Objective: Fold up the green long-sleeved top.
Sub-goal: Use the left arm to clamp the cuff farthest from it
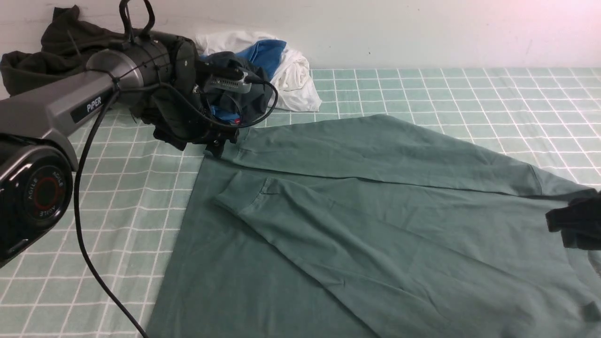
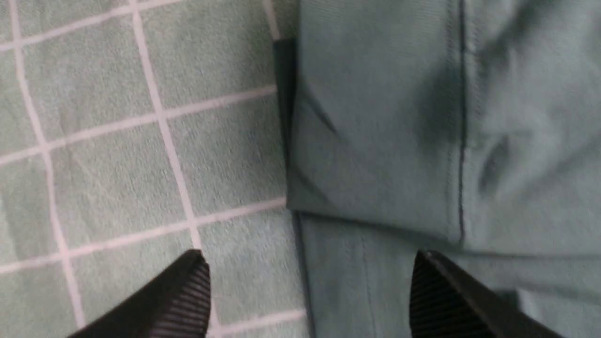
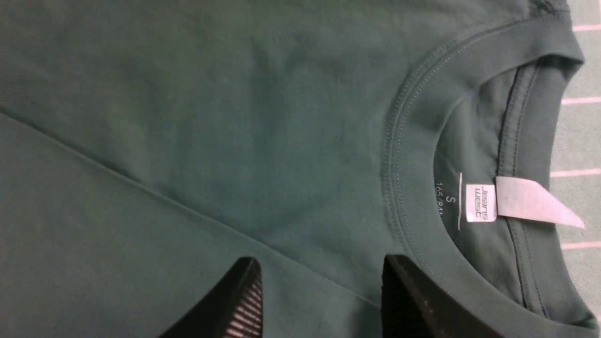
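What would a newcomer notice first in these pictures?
The large green long-sleeved top lies spread over the checked cloth, both sleeves folded across its body. The left gripper hangs open by a sleeve cuff at the top's far left corner. Behind it, by the wall, sits a heap of dark, blue and white clothes.

We see a pale green cloth point(image 1: 422, 89) with a white grid, spread up to a plain white wall point(image 1: 422, 28). At its far left corner a heap of clothes lies against that wall. A dark olive garment point(image 1: 51, 51) is nearest the left edge. Next come a charcoal garment point(image 1: 256, 101) with a small red tag point(image 1: 237, 121), a blue garment point(image 1: 267, 51) and a crumpled white garment point(image 1: 296, 80), these three touching.
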Robot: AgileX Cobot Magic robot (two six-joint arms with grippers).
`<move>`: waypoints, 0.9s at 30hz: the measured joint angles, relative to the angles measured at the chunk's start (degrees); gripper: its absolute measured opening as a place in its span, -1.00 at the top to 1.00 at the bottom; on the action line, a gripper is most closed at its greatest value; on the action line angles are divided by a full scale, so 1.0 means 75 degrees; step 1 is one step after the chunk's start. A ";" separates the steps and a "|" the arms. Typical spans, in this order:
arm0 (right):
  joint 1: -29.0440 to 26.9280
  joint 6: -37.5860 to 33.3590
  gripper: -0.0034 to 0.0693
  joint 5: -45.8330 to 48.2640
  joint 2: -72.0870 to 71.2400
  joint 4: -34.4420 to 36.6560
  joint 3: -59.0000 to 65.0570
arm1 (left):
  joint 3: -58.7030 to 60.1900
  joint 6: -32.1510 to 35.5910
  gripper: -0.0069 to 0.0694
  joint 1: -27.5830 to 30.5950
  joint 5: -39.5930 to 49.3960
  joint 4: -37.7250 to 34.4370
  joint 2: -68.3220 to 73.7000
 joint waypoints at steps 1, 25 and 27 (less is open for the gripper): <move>0.0000 -0.0055 -0.02 -0.0057 0.0000 0.0037 0.0000 | 0.0000 -0.0023 -0.56 0.0036 -0.0190 -0.0081 0.0098; 0.0000 -0.0219 -0.02 -0.0277 0.0000 0.0064 0.0000 | -0.0083 0.0130 0.50 -0.0015 -0.0623 -0.0563 0.0424; 0.0000 -0.0219 -0.02 -0.0277 0.0000 0.0074 0.0000 | -0.0164 0.0283 0.53 -0.0058 -0.0623 -0.0548 0.0414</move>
